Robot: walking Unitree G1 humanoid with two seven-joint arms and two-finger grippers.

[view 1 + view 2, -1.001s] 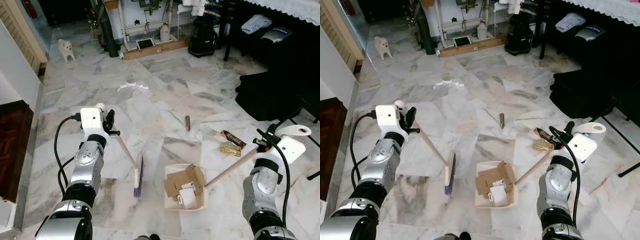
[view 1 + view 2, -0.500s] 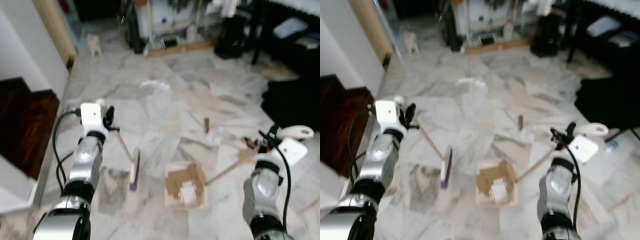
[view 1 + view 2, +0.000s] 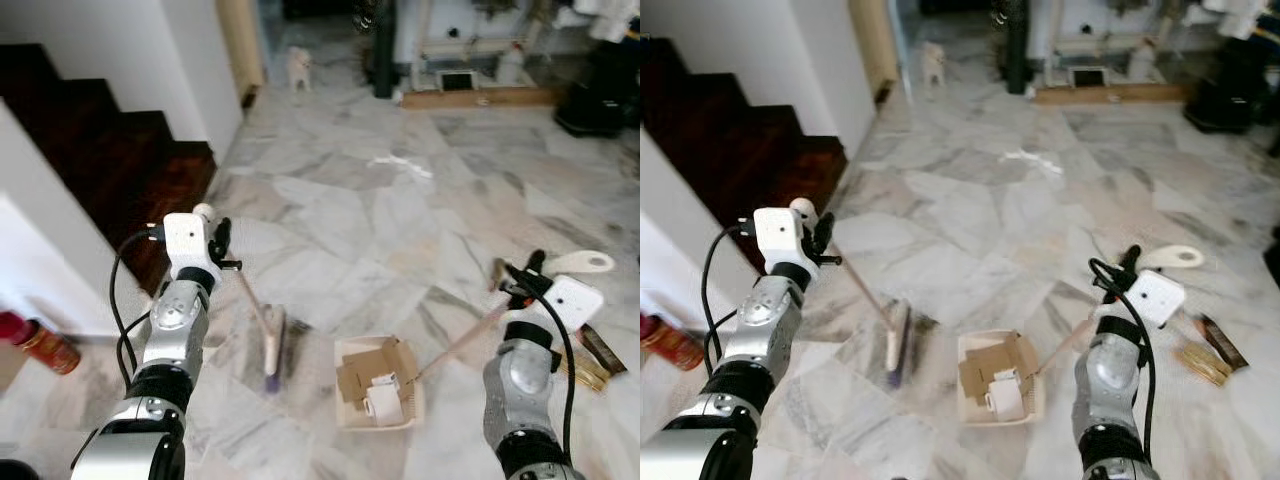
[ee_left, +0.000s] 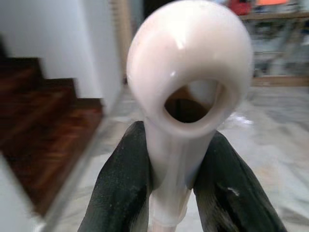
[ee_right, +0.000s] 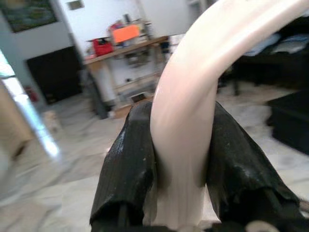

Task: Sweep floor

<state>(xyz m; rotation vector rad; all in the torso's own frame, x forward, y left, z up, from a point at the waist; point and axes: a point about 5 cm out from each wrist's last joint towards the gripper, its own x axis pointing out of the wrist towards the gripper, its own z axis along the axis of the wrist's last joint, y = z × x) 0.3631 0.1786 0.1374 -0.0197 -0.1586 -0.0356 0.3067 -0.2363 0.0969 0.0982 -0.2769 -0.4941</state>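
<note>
A broom (image 3: pixel 272 345) with a wooden stick and purple bristles rests its head on the marble floor in front of me. My left gripper (image 3: pixel 216 246) is shut on the stick's white looped end cap (image 4: pixel 187 92). To the right of the broom lies a white dustpan (image 3: pixel 412 410) holding cardboard pieces and crumpled paper. Its long wooden handle slants up to my right gripper (image 3: pixel 518 281), which is shut on the handle's white end (image 5: pixel 190 116). Black fingers (image 5: pixel 128 169) press both sides of it.
Dark wooden stairs (image 3: pixel 110 140) and a white wall (image 3: pixel 45 265) stand on the left, with a red can (image 3: pixel 36 345) at the wall's foot. A small white dog (image 3: pixel 297 67) sits far back. White scraps (image 3: pixel 400 163) and brown wrappers (image 3: pixel 592 352) lie on the floor.
The camera has swung left, bringing the stairs, the wall and the red can into view. Both grippers keep their hold, and the broom and dustpan stay side by side.
</note>
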